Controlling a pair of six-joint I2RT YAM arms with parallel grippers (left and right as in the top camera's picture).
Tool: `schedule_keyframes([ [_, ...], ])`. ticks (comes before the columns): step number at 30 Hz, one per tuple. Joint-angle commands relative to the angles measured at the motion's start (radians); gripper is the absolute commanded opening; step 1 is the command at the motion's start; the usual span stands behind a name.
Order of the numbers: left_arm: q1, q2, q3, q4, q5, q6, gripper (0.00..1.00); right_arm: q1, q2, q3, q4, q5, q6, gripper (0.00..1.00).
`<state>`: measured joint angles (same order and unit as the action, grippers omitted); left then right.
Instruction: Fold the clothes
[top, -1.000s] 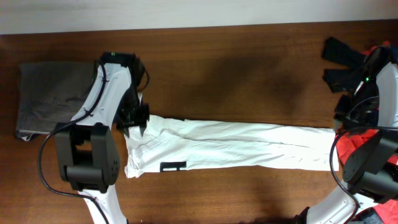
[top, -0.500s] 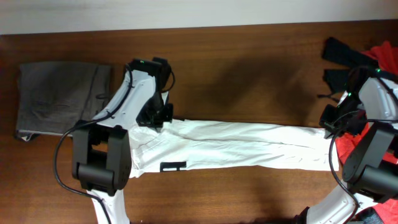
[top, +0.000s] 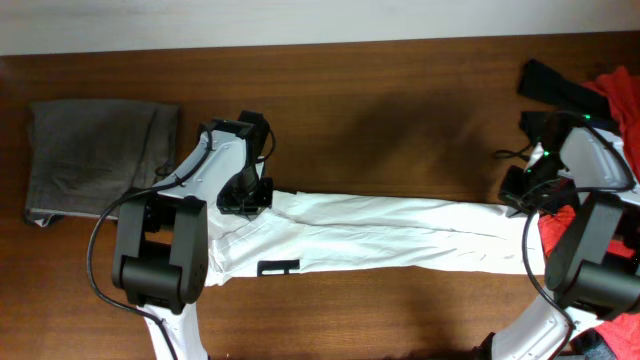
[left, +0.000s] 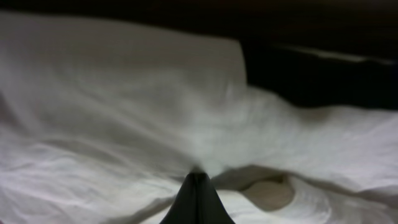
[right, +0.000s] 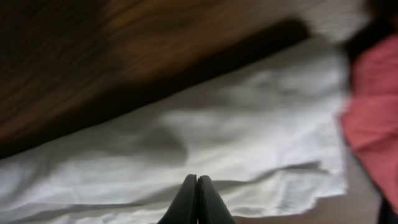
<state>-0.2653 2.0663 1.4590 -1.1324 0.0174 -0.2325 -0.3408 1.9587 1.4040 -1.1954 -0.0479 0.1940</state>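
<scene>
The clothes (top: 400, 235), a white garment, lie as a long strip across the table, with a small black mark (top: 278, 267) near the front left. My left gripper (top: 245, 198) sits on the strip's far left corner. In the left wrist view it (left: 198, 177) is shut, and the white fabric (left: 124, 93) puckers up at its tip. My right gripper (top: 518, 195) is at the far right corner. In the right wrist view its jaws (right: 197, 180) are shut, with creases in the cloth (right: 249, 124) running into the tip.
Folded grey-brown trousers (top: 95, 160) lie at the far left. A heap of red and black garments (top: 600, 90) fills the right edge, and red cloth (right: 373, 118) touches the white garment's right end. Bare wooden table (top: 400, 110) shows behind the white garment.
Both grippers have shut. The left arm swung right from the garment's left end to its far left corner. The right arm moved inward and left onto the far right corner.
</scene>
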Motion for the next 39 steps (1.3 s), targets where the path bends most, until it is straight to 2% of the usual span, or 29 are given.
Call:
schedule_keyframes([
  [1, 0.005, -0.011, -0.009, 0.008, -0.014, -0.01, 0.0, 0.05, 0.046, -0.01, 0.014, -0.004, -0.003, 0.04],
  [7, 0.005, -0.01, -0.019, 0.084, -0.067, -0.01, 0.0, 0.105, 0.104, -0.01, 0.092, 0.007, -0.003, 0.04],
  [19, 0.005, -0.008, -0.105, 0.23, -0.068, -0.005, 0.0, 0.133, 0.161, -0.019, 0.136, 0.037, -0.002, 0.04],
  [27, 0.006, -0.007, -0.163, 0.389, -0.194, 0.002, 0.0, 0.133, 0.165, -0.026, 0.232, 0.044, 0.001, 0.04],
  [32, 0.006, -0.007, -0.163, 0.5, -0.201, 0.046, 0.0, 0.133, 0.165, -0.026, 0.299, 0.04, 0.001, 0.04],
  [37, 0.011, -0.007, -0.162, 0.582, -0.201, 0.066, 0.0, 0.133, 0.165, -0.025, 0.379, 0.039, 0.001, 0.07],
  [39, 0.011, -0.009, -0.143, 0.581, -0.201, 0.066, 0.0, 0.132, 0.163, -0.003, 0.372, 0.037, -0.004, 0.11],
])
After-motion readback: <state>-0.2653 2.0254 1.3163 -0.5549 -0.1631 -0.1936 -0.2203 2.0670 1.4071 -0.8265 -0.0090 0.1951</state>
